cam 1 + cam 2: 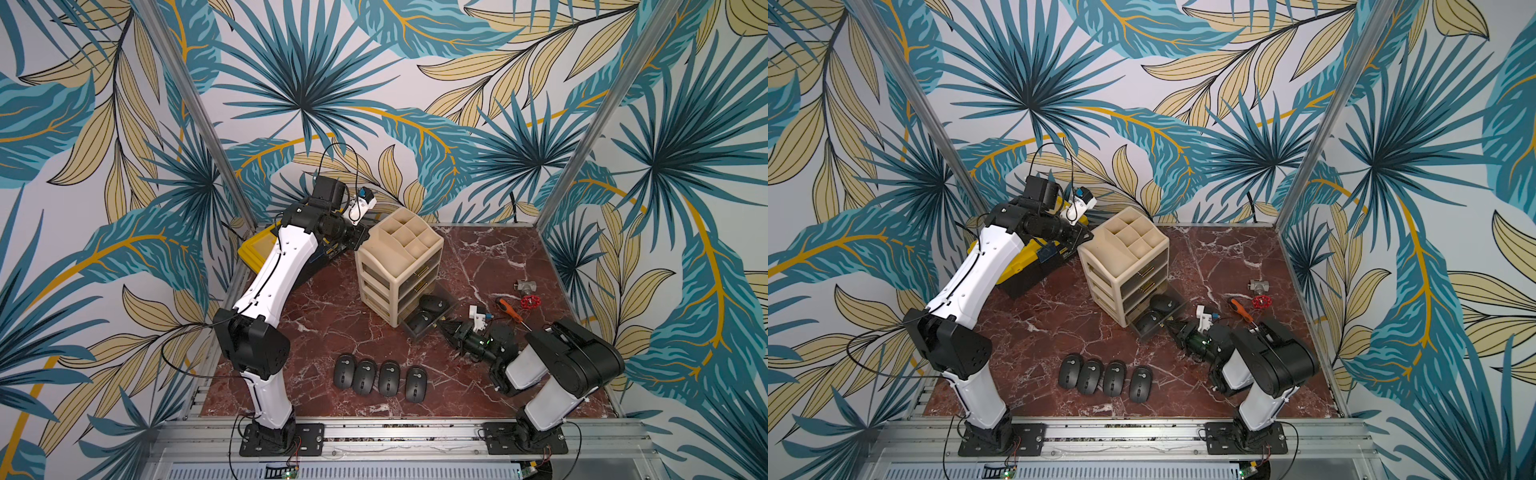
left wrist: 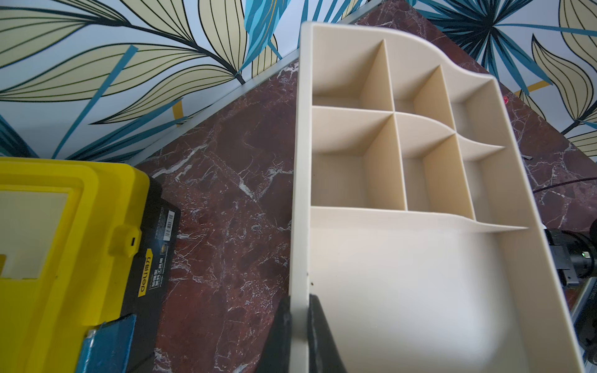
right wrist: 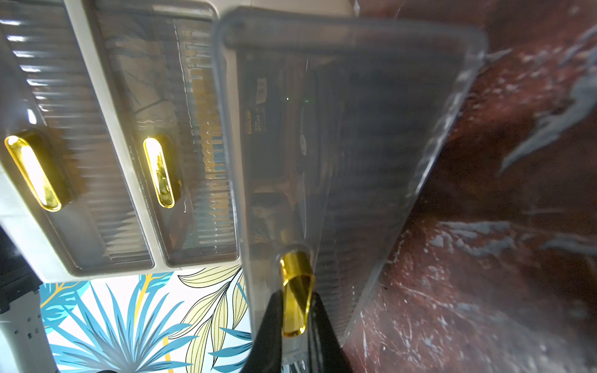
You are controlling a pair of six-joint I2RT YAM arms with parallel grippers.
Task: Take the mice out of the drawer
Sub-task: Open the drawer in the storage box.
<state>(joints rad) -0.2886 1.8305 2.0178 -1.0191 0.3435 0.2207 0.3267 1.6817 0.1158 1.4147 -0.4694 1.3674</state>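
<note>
Right pincer (image 3: 295, 310): closed on the gold handle (image 3: 295, 284) of the bottom drawer (image 3: 387, 145), which stands pulled out of the beige organizer (image 1: 376, 266). Left pincer (image 2: 298, 303): clamped on the organizer's top rim (bracing it, I judge). Two mice (image 1: 432, 304) lie in the drawer, just beyond the handle from my right pincer, toward the organizer; their long axes I cannot fix. Four more mice (image 1: 389, 374) lie in a row on the table (image 1: 478, 257). My right arm is much the nearer, but it must release the handle first.
</note>
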